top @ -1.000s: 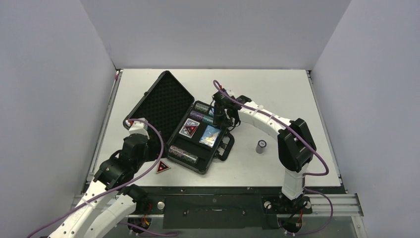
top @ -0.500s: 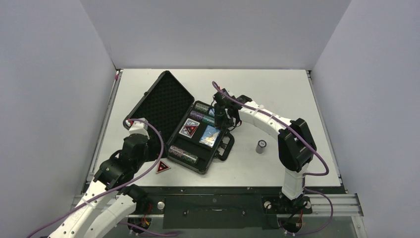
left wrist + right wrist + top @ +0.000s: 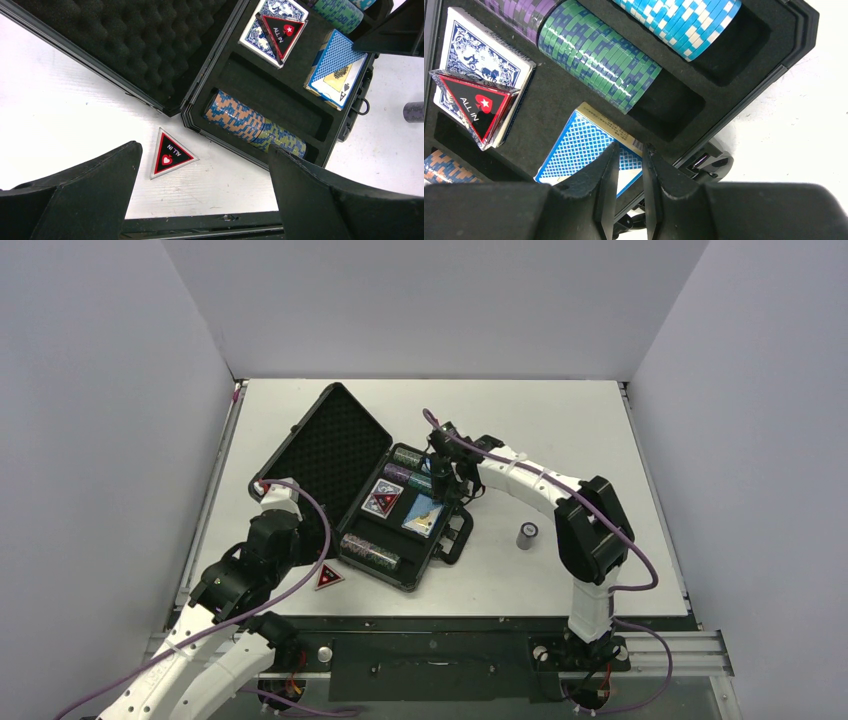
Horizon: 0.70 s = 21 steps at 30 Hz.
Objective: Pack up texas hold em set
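- The pale walls (image 3: 120, 390) box the table in on the left, right and far sides, so wide swings look cramped.
- The white table (image 3: 560, 430) is flat and smooth. Thin pieces lie flush on it and probably need to be slid or tipped up before they can be gripped.
- The black briefcase (image 3: 330, 440) lies open in the middle of the table with its foam lid leaning back to the left. It looks rigid and is likely the heaviest item, so push on the lid's free edge to close it.
- The chip rolls sit in the foam troughs: the green roll (image 3: 599, 55) on the far side and the blue-tan roll (image 3: 255, 127) on the near side. They are probably dense and may split into loose chips, so pinch them across the ends.
- The left gripper (image 3: 203, 152) is spread wide and empty, hovering over the table just beside the case.
- The right gripper (image 3: 630, 150) has its fingers drawn close on the tilted blue card deck (image 3: 579, 145). They appear to rest against its raised end over the slot.
- That deck is light and boxy, and its short edges suit a pinch.
- The loose triangle (image 3: 170, 155) lies flat on the table near the case's corner. It is thin and looks slick, so take it by an edge.
- The small grey cylinder (image 3: 527, 535) stands on its own to the right of the case.
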Each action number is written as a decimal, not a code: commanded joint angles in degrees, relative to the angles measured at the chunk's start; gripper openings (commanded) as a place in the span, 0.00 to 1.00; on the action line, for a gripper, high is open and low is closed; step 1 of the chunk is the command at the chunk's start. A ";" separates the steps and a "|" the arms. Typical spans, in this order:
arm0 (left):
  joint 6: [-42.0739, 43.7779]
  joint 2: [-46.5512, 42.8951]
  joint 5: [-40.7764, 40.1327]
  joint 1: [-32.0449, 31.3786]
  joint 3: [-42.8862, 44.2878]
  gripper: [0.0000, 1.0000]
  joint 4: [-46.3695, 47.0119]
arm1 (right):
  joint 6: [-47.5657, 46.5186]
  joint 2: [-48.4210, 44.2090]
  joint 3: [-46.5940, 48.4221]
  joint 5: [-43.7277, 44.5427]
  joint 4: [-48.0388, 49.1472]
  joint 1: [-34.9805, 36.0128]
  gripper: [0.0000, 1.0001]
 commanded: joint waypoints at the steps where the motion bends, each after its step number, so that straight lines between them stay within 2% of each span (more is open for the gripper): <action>1: 0.31 0.19 0.13 0.39 0.64 0.96 2.43 | 0.30 0.84 -2.17 -3.95 1.34 1.83 0.19; 10: 0.31 0.21 0.05 0.39 0.66 0.96 2.39 | 0.05 0.03 -3.30 -3.04 0.79 1.94 0.20; 21: 0.28 0.47 0.17 0.39 0.58 0.96 2.43 | -0.42 -4.30 1.67 -0.49 -3.37 2.57 0.26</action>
